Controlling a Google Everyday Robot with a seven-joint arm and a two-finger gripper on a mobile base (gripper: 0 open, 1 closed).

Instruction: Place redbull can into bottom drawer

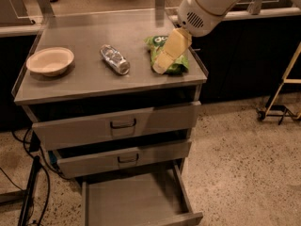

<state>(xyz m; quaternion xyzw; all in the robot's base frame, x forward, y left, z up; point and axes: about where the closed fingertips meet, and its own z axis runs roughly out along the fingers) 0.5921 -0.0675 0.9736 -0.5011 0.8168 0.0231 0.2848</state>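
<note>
Slim silver redbull can (115, 59) lies on its side; gripper (161, 68) over green bag (156, 42), openness unclear

Surface: grey metal cabinet top (84, 86)
Left: cream round bowl (50, 61)
Middle: slim silver redbull can (114, 59), on its side
Right: green snack bag (175, 66)
Above bag: pale gripper (161, 68)

arm (209, 4): white rounded shell, vent holes | gripper (161, 68): pale yellow, over green bag (156, 42)

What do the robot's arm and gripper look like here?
The arm is a white rounded shell with a thin tan ring and a patch of small vent holes. The gripper, over the green snack bag, is pale yellow and blocky.
</note>
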